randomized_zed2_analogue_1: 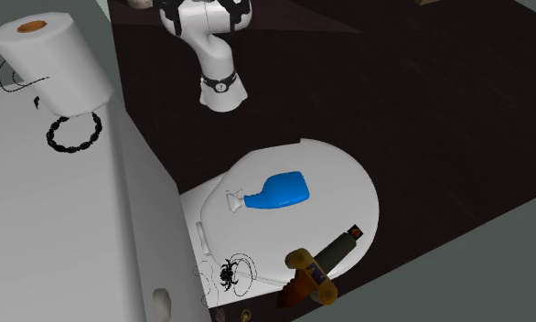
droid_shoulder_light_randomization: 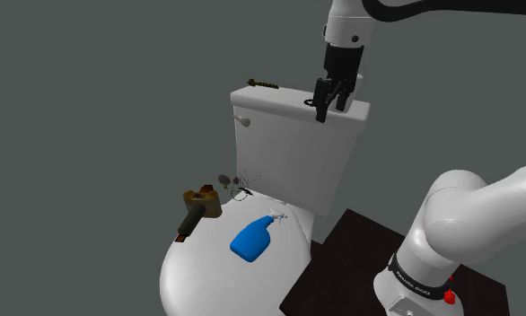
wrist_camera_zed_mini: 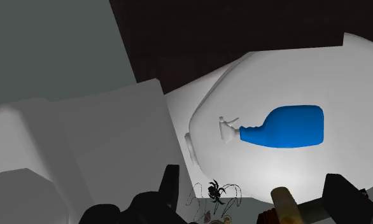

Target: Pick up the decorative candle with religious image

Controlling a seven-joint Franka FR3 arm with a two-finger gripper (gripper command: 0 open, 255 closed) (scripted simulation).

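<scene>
— Where is our gripper (droid_shoulder_light_randomization: 332, 112)?
— Up in front of the toilet tank (droid_shoulder_light_randomization: 288, 153) in the shoulder view. Our fingers are spread wide with nothing between them. In the wrist view we look past them onto the white toilet lid (wrist_camera_zed_mini: 293, 83).

— And the candle (randomized_zed2_analogue_1: 314, 273)?
— We take it to be the brown-and-tan piece lying on its side at the lid's edge, with a dark stem running out to a red tip. We cannot tell whether the stem and the tan part are one thing. A black spidery trinket (randomized_zed2_analogue_1: 228, 272) lies just beside it, toward the tank. The blue spray bottle (randomized_zed2_analogue_1: 280, 190) lies apart, further along the lid.

— How will it handle?
— We judge it stiff and fairly light. Lying down it may roll, and a nudge could send it off the lid, where wax or glass would chip. We would close across its middle, fingers crosswise to its length.

— Any writing?
— None we can read. We can make out no picture on the candle and no label on the bottle.

— Further out?
— On the tank's top there is a white roll (randomized_zed2_analogue_1: 51, 55) with an orange core, a black bead ring (randomized_zed2_analogue_1: 74, 135) and a screw (droid_shoulder_light_randomization: 263, 84).
</scene>
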